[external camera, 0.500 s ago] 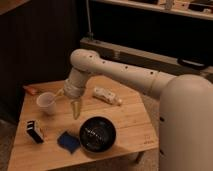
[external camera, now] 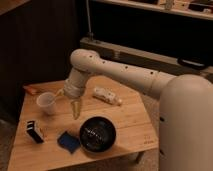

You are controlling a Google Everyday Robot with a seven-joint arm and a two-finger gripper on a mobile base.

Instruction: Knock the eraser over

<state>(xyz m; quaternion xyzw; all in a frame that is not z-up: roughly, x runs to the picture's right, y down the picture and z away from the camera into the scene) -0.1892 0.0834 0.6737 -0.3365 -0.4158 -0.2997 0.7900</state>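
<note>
The eraser (external camera: 34,131) is a small black and white block standing upright near the front left corner of the wooden table (external camera: 127,122). My gripper (external camera: 76,110) points down over the middle of the table, between the white cup and the black bowl. It is well to the right of the eraser and farther back, not touching it. It holds nothing that I can see.
A white cup (external camera: 46,102) stands left of the gripper. A black bowl (external camera: 97,134) and a blue cloth (external camera: 68,142) lie at the front. A clear plastic bottle (external camera: 106,95) lies on its side behind. An orange object (external camera: 30,90) sits at the back left edge.
The gripper has not moved. The objects have not moved.
</note>
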